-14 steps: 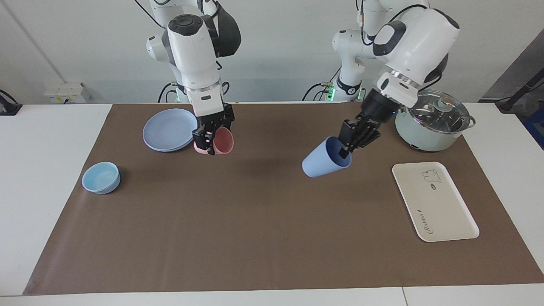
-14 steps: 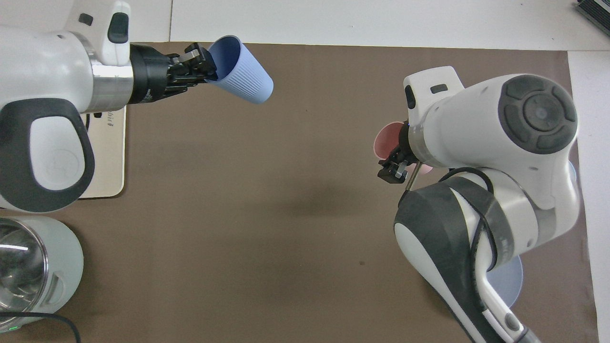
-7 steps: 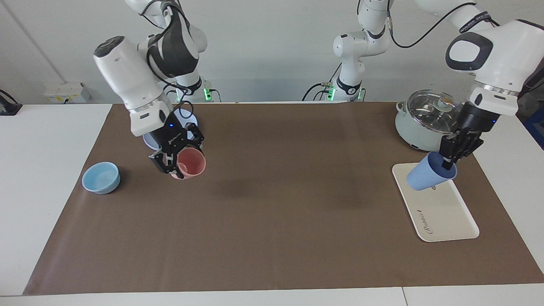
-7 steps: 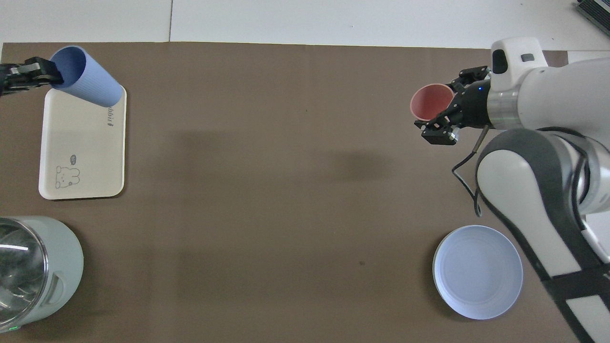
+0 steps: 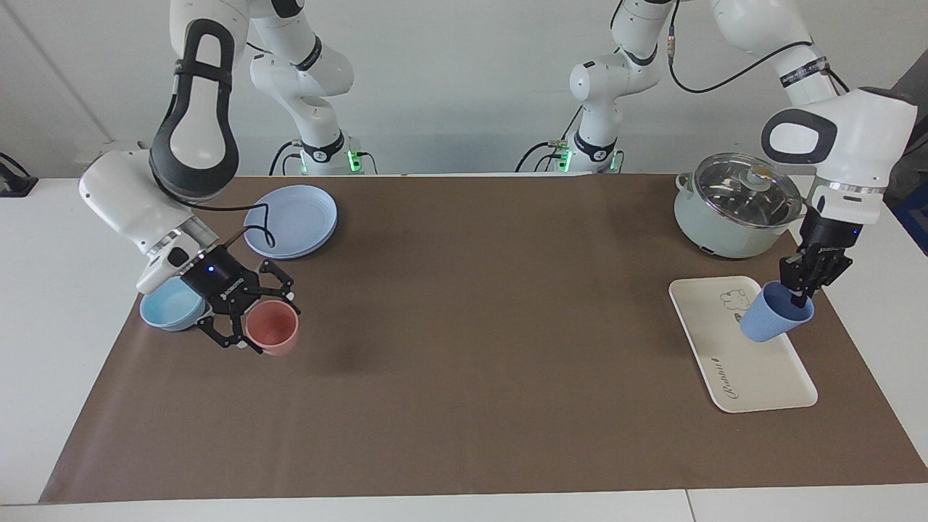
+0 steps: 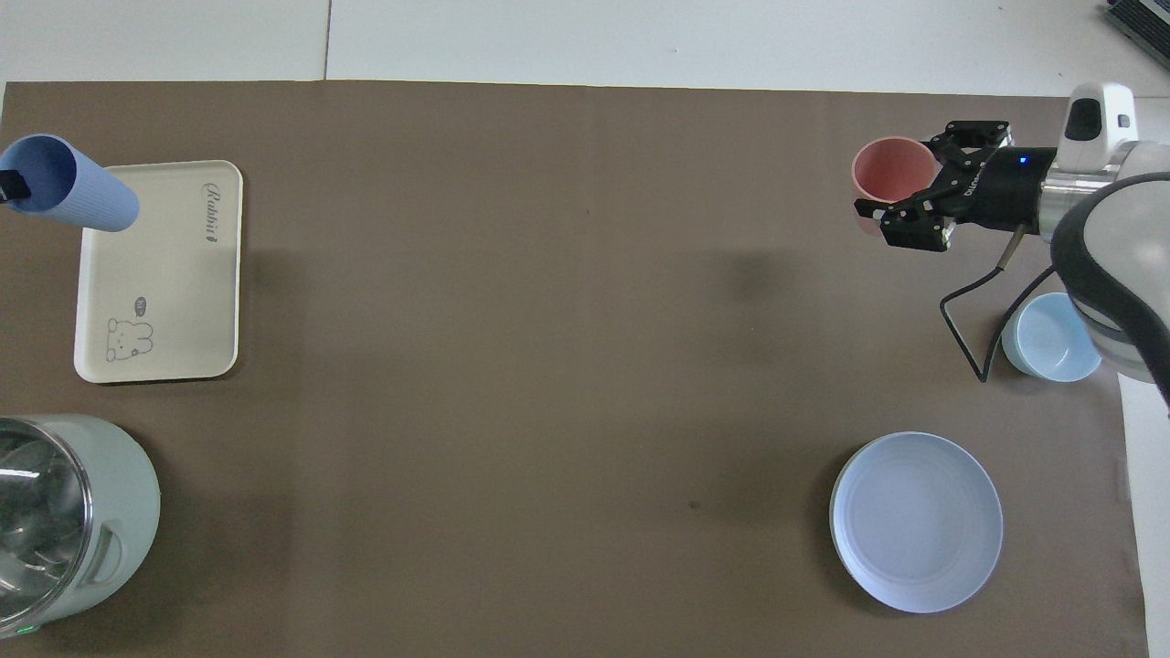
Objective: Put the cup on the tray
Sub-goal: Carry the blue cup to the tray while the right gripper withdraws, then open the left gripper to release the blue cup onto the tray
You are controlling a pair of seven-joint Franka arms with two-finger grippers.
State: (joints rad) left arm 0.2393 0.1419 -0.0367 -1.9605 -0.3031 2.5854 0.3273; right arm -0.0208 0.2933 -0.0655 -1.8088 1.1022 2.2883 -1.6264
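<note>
The periwinkle-blue cup [image 5: 774, 322] hangs tilted from my left gripper [image 5: 798, 295], which is shut on its rim. It is well above the end of the cream-white tray [image 5: 757, 373] that lies farther from the robots; it does not touch. In the overhead view the cup [image 6: 78, 193] covers the tray's [image 6: 164, 292] corner and only the left gripper's tip [image 6: 7, 185] shows. My right gripper [image 5: 255, 313] is shut on a salmon-pink tumbler [image 5: 272, 327] and holds it above the mat beside the light-blue bowl [image 5: 165, 306].
A lidded pale-green pot [image 5: 738, 206] stands nearer to the robots than the tray. A round blue plate [image 5: 291, 220] lies toward the right arm's end, nearer to the robots than the bowl. A brown mat [image 5: 471, 348] covers the table.
My left gripper carried the blue cup from over the mat's middle to the tray and lowered it. My right gripper carried the pink tumbler from beside the plate to beside the bowl.
</note>
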